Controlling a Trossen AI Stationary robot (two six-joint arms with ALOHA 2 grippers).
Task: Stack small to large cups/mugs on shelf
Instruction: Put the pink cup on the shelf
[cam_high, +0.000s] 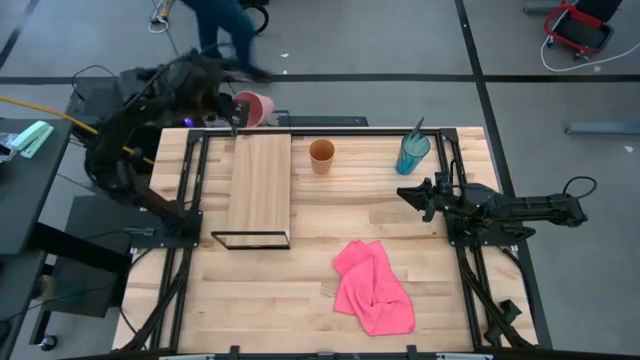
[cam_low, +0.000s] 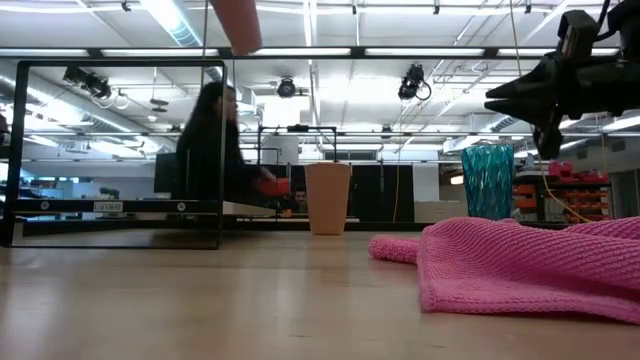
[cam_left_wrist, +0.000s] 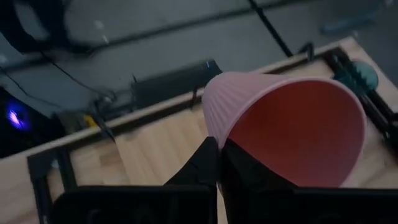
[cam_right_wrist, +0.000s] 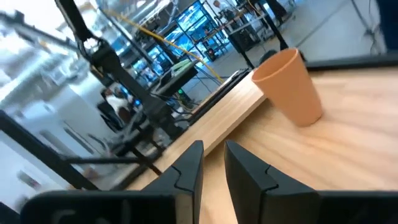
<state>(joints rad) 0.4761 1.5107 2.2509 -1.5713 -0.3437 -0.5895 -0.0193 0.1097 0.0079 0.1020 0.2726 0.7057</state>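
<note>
My left gripper (cam_high: 240, 112) holds the small pink cup (cam_high: 254, 106) high over the far end of the shelf (cam_high: 262, 185), a light-wood plank in a black frame. The cup shows at the top of the low view (cam_low: 236, 22). The orange cup (cam_high: 321, 155) and the teal tumbler (cam_high: 412, 152) stand upright on their bases on the table, right of the shelf. My right gripper (cam_high: 408, 194) hovers near the tumbler, slightly open and empty; in its wrist view (cam_right_wrist: 214, 171) the orange cup (cam_right_wrist: 289, 87) lies ahead. My left gripper grips the pink cup's wall at the rim (cam_left_wrist: 214, 134), one finger (cam_left_wrist: 255, 177) inside the cup and one finger (cam_left_wrist: 198, 167) outside. The cup is lifted clear of shelf and table, its mouth turned toward the wrist camera.
A crumpled pink cloth (cam_high: 372, 287) lies on the table's near middle and shows large in the low view (cam_low: 520, 260). Black frame rails (cam_high: 455, 170) run along both table sides. A person (cam_high: 225, 30) moves past beyond the far edge.
</note>
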